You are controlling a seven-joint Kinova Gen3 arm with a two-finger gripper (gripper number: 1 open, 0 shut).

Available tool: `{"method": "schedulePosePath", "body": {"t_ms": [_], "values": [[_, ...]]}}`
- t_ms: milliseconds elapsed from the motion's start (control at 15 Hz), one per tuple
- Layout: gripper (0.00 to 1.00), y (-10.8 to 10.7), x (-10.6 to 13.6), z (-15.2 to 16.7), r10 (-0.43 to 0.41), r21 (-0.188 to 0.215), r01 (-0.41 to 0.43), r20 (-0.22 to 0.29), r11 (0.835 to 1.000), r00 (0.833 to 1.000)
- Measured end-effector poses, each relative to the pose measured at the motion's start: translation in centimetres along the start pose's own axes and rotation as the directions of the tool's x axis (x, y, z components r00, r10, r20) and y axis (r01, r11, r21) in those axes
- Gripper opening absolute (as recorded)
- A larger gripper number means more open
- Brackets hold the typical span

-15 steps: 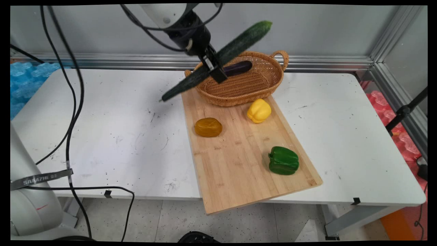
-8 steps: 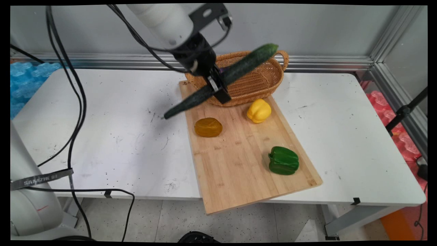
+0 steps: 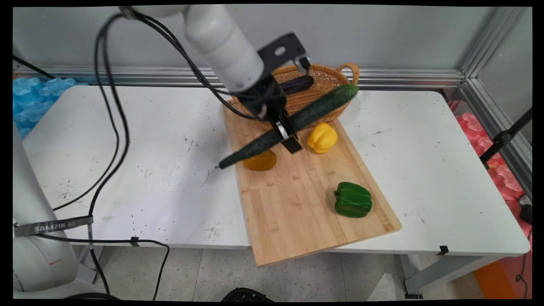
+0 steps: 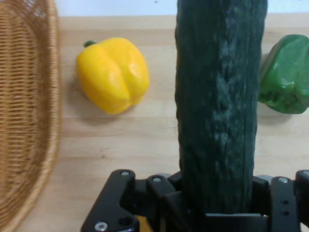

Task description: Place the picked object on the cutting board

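cucumber (image 4: 217, 106) clamped in gripper (image 4: 217, 212), runs straight up past top edge. yellow pepper (image 4: 113, 72) left of it on wooden board (image 4: 135, 145), green pepper (image 4: 286, 75) at right edge, partly cut off by it. wicker basket (image 4: 24, 121) rim along left side

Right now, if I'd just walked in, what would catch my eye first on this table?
Most likely the long dark green cucumber, held slantwise in the air by the arm's black tool above the far end of the wooden cutting board. Below it on the board lie a yellow pepper, a green pepper nearer the front, and an amber lump. Behind them stands a wicker basket with a dark eggplant inside.
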Motion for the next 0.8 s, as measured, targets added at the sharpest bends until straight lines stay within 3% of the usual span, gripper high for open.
{"method": "schedulePosePath", "body": {"t_ms": [533, 800], "values": [[0.0, 1.4, 1.6, 7.8, 0.008, -0.025, -0.007, 0.033, 1.0, 0.999], [0.0, 1.7, 1.9, 10.2, 0.008, -0.032, -0.006, 0.049, 0.999, 0.999]]}}
